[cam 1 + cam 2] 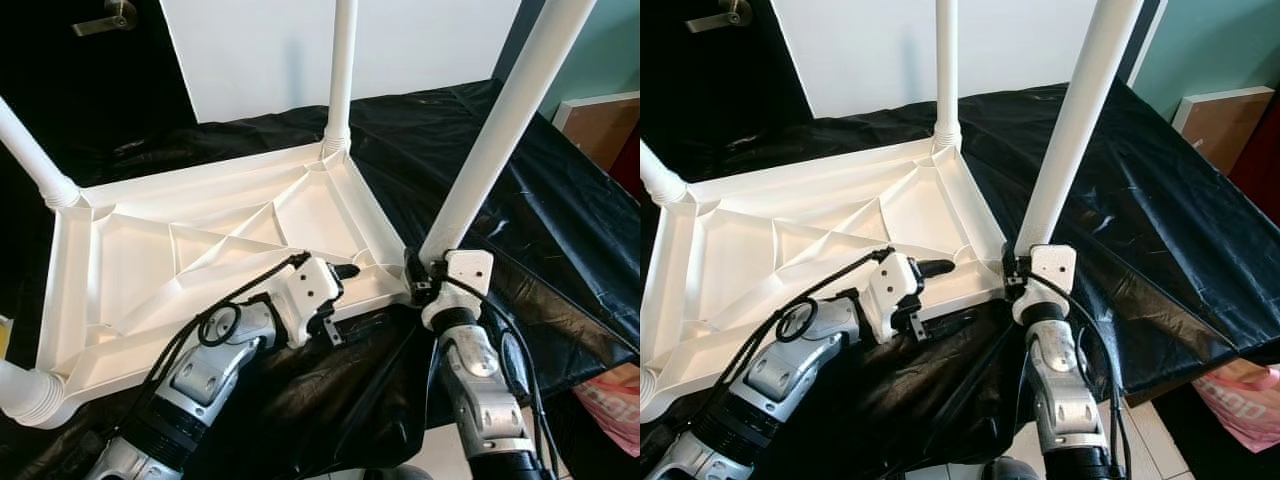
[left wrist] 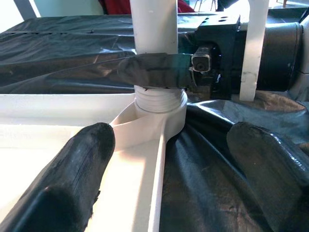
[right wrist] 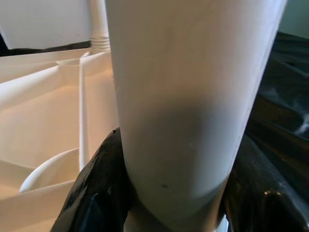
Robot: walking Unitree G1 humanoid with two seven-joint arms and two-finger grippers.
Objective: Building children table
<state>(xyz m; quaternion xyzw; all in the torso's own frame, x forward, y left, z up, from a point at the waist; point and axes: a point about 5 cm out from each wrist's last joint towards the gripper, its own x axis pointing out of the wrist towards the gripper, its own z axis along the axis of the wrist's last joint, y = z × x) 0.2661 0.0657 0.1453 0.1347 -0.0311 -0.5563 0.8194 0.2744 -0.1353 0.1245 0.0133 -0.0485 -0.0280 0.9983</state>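
At the near right corner of the upturned table top (image 1: 200, 260), the right gripper (image 1: 418, 272) clamps the upright leg (image 1: 500, 130) just above its socket; the left gripper (image 1: 345, 272), fingers wide, waits beside it

We see our left gripper (image 2: 169, 169) spread wide, one finger (image 2: 72, 179) over the white table top's (image 2: 58, 145) underside, the other above black sheeting (image 2: 203, 179). Ahead, our right gripper (image 2: 159, 70) clamps the white leg (image 2: 154, 24) just above its corner socket (image 2: 159, 108).
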